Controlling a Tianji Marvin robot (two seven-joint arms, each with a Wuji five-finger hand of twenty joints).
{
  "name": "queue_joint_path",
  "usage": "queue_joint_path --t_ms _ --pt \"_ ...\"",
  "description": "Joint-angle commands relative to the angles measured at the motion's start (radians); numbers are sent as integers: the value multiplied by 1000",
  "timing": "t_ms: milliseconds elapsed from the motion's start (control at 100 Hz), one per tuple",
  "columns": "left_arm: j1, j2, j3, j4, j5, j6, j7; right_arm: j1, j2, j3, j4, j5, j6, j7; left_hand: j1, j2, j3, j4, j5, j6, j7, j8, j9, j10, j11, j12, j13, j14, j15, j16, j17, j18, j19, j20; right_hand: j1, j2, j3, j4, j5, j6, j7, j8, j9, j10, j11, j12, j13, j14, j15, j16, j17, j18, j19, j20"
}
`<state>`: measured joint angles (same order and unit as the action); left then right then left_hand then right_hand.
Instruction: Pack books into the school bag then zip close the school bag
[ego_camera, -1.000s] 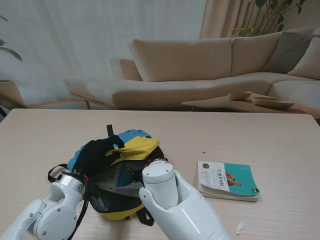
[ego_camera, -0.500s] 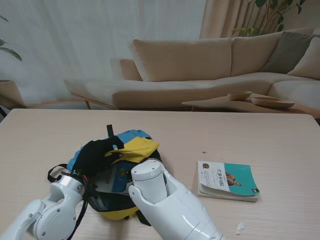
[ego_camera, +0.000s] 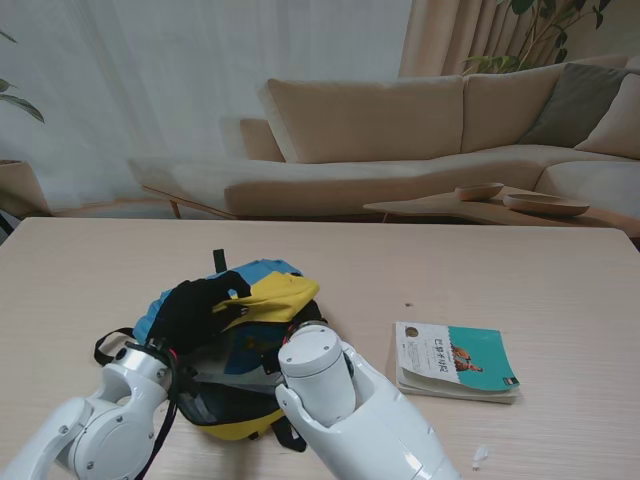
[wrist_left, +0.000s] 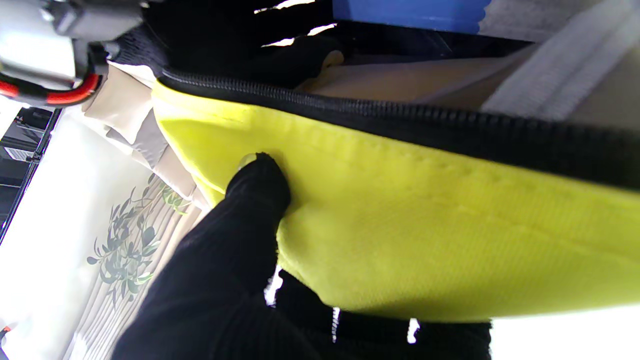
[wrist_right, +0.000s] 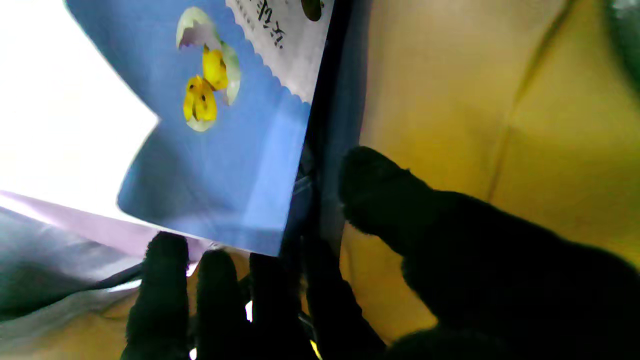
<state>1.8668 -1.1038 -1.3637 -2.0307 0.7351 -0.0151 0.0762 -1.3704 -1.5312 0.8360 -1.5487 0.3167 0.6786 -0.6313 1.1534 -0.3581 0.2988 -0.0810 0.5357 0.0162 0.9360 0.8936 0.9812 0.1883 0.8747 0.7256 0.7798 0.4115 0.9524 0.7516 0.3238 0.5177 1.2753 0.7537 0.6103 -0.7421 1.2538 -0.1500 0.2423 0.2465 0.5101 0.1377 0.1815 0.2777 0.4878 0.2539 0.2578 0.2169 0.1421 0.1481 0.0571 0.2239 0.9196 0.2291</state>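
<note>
Stand view: soft even daylight, sharp. Wrist views: blown-out white patches beside each hand, black fingers (wrist_right: 165, 280) underexposed, close fabric (wrist_left: 425, 225) soft-focused.

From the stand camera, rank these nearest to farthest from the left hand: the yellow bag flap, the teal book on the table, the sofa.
1. Yellow bag flap: gripped by the left hand, on the school bag's top.
2. Teal book: flat on the table, off to the right of the bag.
3. Sofa: beyond the table's far edge, farthest from me.
</note>
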Motion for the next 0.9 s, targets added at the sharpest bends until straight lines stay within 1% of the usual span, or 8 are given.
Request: queue_joint_path --t_ms 0,120,180,210,310,420,580,890 --pt "3 -4 1 -8 -2 7 -18 -18 6 3 -28 -7 2 19 82 89 3 -7 -12 -36 108 60 20 -40 51 7 6 23 7 15 -10 32 38 17 -46 0 -27 28 -66 -4 -17 -36 -16 -27 -83 -44 -30 -36 -69 -45 -47 -53 -13 -11" --pt "-2 -4 0 -5 -4 11 -20 -38 24 7 -58 -33 3 45 83 89 3 -6 -12 -37 109 61 18 -40 51 8 5 22 7 15 -12 32 37 17 -53 15 -26 30 -86 -10 -14 -58 -13 -39 -145 -61 -4 -46 -161 -103 -81 -76 -2 -11" --pt "-5 -4 1 -3 -5 12 -18 -50 34 5 -72 -56 -9 55 82 89 2 -7 -11 -36 110 60 23 -40 54 8 6 23 7 15 -11 31 38 17 -39 31 -37 30 -76 -18 2 -56 -9 -50 -114 -44 11 -54 -160 -115 -82 -84 9 -7" --pt "-7 -4 1 -2 -6 12 -19 -56 42 3 -79 -74 -15 64 83 89 2 -6 -12 -36 109 60 19 -40 53 8 6 22 7 15 -11 31 38 17 -37 37 -38 32 -58 -27 17 -51 -10 -54 -70 -23 27 -54 -156 -114 -76 -84 20 -1" --pt "-11 -3 1 1 -8 14 -24 -82 77 3 -117 -118 -34 120 83 89 2 -6 -12 -36 110 60 18 -39 52 8 5 23 7 15 -10 31 38 17 -30 59 -47 35 -15 -40 41 -36 -11 -61 52 27 67 -54 -112 -77 -49 -76 40 11" --pt "-17 -4 2 7 -14 15 -26 -118 116 10 -166 -151 -51 182 84 89 2 -6 -12 -35 110 60 19 -38 52 8 4 24 7 15 -12 31 38 17 -28 77 -58 39 28 -51 50 -22 -7 -65 130 50 53 -57 -14 -15 -32 -67 47 18" --pt "-23 -4 4 15 -19 15 -27 -175 178 33 -233 -201 -87 279 83 89 1 -6 -12 -34 110 59 19 -38 52 8 5 22 8 16 -12 32 37 16 -31 94 -68 42 78 -58 53 -7 46 -62 139 50 32 -56 118 59 -6 -55 58 28" --pt "-27 -2 -4 27 -29 10 -40 -312 307 130 -366 -344 -225 488 84 89 1 -6 -12 -35 111 59 18 -40 53 8 3 22 7 16 -13 32 37 16 -52 108 -72 49 218 -73 88 26 193 -53 145 60 120 -21 219 110 63 -24 108 57"
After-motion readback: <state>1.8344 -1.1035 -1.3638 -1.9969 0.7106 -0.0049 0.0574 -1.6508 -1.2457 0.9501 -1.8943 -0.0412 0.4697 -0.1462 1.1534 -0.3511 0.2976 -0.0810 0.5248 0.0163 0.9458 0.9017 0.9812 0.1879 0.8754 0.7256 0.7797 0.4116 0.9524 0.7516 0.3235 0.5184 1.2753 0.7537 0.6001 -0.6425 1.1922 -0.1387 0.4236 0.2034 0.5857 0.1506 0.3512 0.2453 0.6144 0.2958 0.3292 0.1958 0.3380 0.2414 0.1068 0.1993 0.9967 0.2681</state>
